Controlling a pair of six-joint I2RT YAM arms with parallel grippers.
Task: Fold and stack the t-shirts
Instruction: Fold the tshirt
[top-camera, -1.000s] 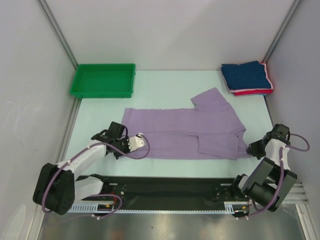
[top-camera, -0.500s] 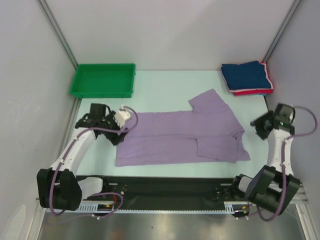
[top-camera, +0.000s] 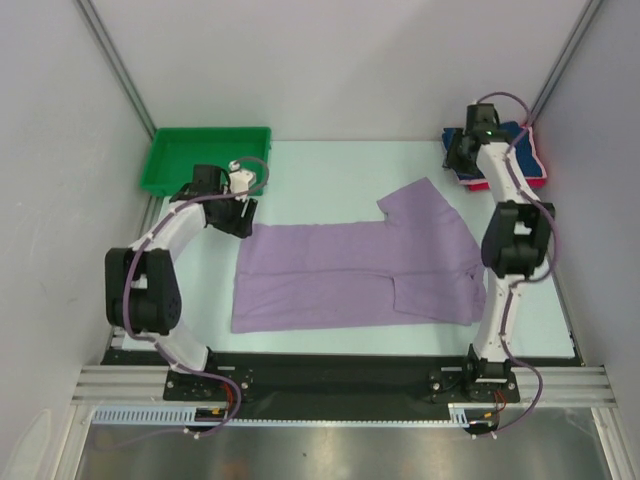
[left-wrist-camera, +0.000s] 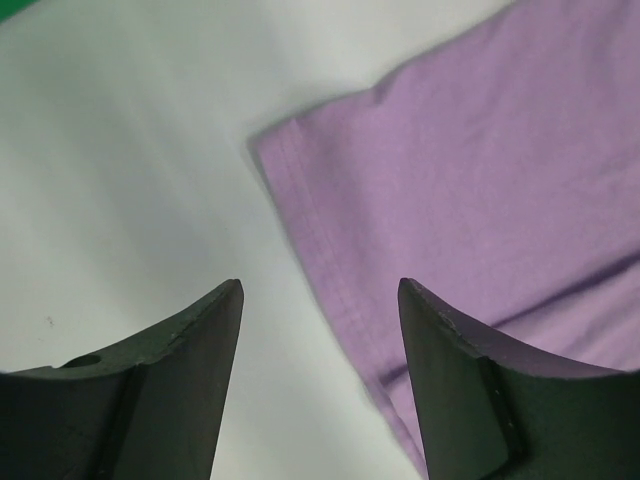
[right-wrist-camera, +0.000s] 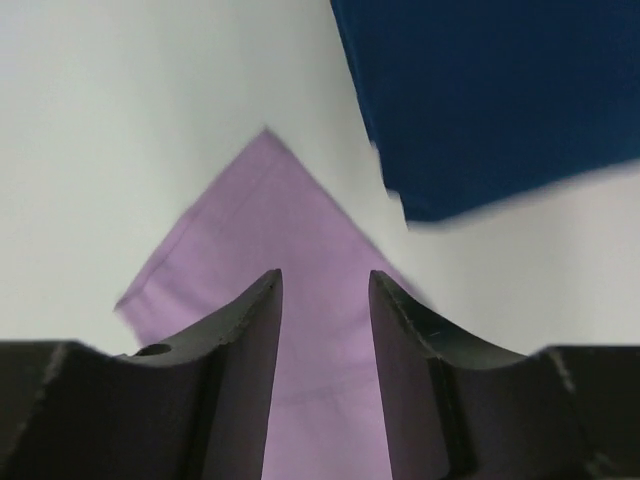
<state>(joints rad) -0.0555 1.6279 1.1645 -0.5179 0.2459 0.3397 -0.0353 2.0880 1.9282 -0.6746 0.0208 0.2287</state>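
The lavender t-shirt (top-camera: 350, 270) lies spread across the middle of the table, its right part folded over. My left gripper (top-camera: 243, 212) hovers open at the shirt's far left corner. In the left wrist view that corner (left-wrist-camera: 480, 180) lies just ahead of the open left gripper (left-wrist-camera: 320, 285), with nothing between the fingers. My right gripper (top-camera: 460, 152) hangs open at the back right, above the table. Below the right gripper (right-wrist-camera: 325, 275) is the shirt's sleeve (right-wrist-camera: 270, 240). The folded navy t-shirt (top-camera: 530, 155) (right-wrist-camera: 500, 90) rests on the pink-red t-shirt (top-camera: 528, 184).
A green tray (top-camera: 205, 160) stands at the back left, just beyond the left gripper. Grey walls close in both sides and the back. The right arm (top-camera: 510, 240) stretches up the right side, over the shirt's right edge.
Both grippers have let go of the lavender shirt's near corners and opened. Both arms have swung from the near edge toward the far side; the shirt now lies flat.
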